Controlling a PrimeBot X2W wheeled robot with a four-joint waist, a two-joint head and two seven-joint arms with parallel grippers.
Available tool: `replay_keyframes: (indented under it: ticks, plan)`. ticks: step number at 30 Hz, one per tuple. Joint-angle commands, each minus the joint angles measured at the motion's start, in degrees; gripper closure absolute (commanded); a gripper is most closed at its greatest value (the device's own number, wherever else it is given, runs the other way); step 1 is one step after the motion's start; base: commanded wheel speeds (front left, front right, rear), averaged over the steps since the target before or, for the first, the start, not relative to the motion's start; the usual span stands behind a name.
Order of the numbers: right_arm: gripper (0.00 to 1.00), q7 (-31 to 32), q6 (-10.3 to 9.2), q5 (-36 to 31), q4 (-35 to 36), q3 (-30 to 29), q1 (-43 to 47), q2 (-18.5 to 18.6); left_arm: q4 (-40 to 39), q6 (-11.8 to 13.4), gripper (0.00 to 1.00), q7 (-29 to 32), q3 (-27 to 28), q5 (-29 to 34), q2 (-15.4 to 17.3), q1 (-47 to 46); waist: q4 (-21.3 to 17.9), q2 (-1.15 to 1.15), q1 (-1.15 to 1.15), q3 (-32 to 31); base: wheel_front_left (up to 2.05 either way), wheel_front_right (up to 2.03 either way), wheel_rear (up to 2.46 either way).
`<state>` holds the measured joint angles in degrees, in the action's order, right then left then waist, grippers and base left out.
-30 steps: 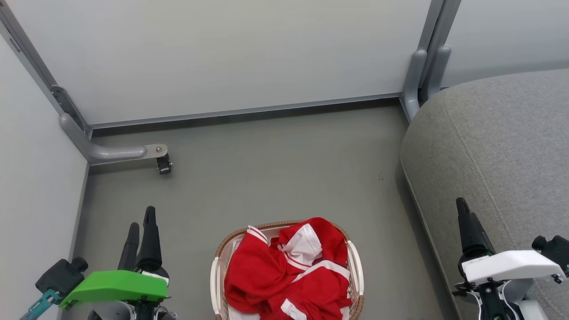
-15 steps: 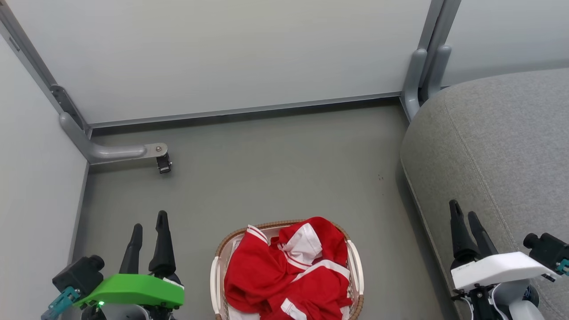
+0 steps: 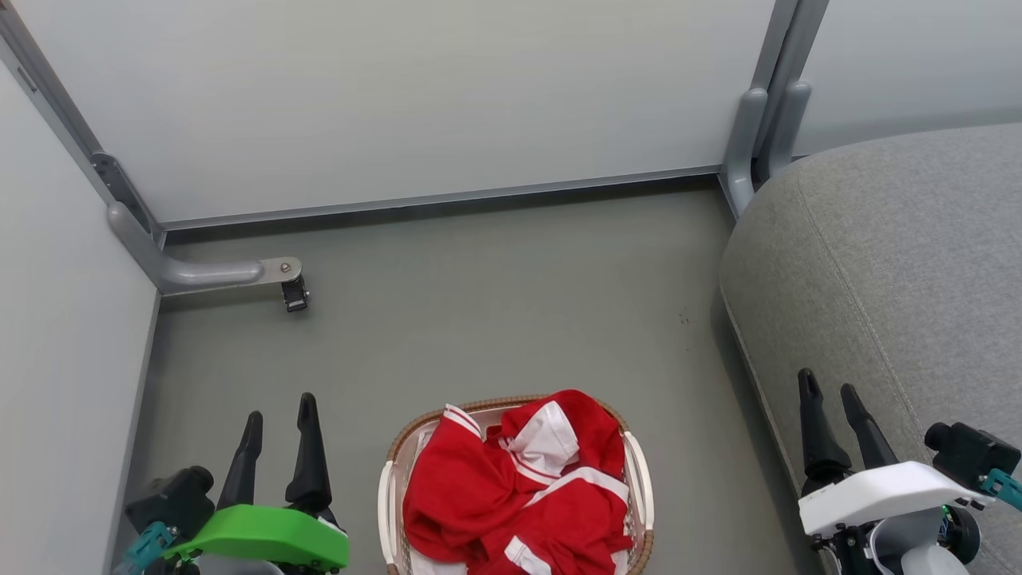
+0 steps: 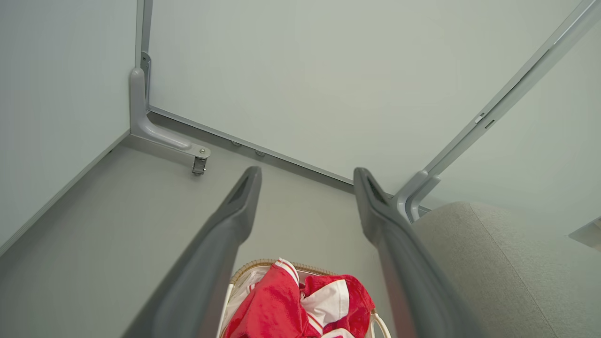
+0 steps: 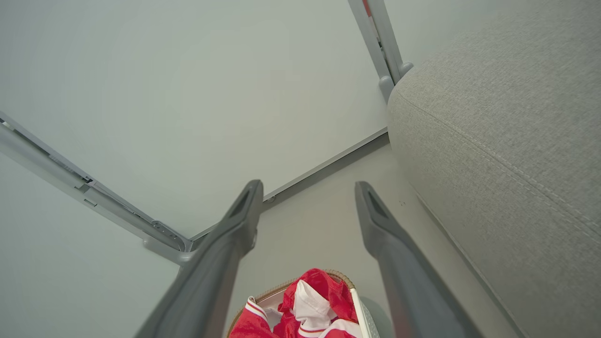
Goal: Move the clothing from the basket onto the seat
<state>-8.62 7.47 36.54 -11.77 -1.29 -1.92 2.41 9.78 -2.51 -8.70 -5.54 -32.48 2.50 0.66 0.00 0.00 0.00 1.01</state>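
Observation:
The white basket (image 3: 636, 471) with a brown woven rim stands on the floor at the bottom centre, piled with red clothing (image 3: 511, 487) trimmed in white. The grey seat (image 3: 894, 263) rises to its right. My left gripper (image 3: 279, 407) hangs open left of the basket, nothing between its fingers. My right gripper (image 3: 829, 385) is open over the seat's front edge, right of the basket. In the left wrist view the open left gripper (image 4: 307, 176) points past the clothing (image 4: 277, 314) and basket (image 4: 244, 268). The right wrist view shows the open right gripper (image 5: 307, 188), the clothing (image 5: 324, 286) and the seat (image 5: 507, 122).
Pale partition walls (image 3: 399, 96) close off the back and left. A grey metal foot with a small black caster (image 3: 294, 295) juts onto the floor at the back left. Grey posts (image 3: 758, 136) stand at the seat's back corner. Bare grey floor (image 3: 495, 303) lies beyond the basket.
Both grippers have drawn back toward the bottom of the head view. The left one shifted right toward the basket, and the right one shifted slightly left. Basket and clothing have not moved.

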Motion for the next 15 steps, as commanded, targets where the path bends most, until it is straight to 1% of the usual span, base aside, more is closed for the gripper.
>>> replay_keyframes:
  ticks: [1, 15]
  plan:
    - [0.0, -0.56, 0.02, -1.77, -0.02, 0.1, 0.04, 0.38, -0.09, 0.24, 0.0, -0.49, -0.16, 1.43, 0.42, 0.37, 0.02, 0.0, 0.0, 0.01, 0.0, 0.0, 0.0]
    - [0.0, -2.44, 0.02, -10.29, -1.3, 0.92, -0.03, 0.43, 2.37, 0.58, 0.0, -2.37, -1.44, 7.98, 0.46, 0.82, 0.03, 0.0, 0.0, 0.06, 0.0, 0.0, 0.0]
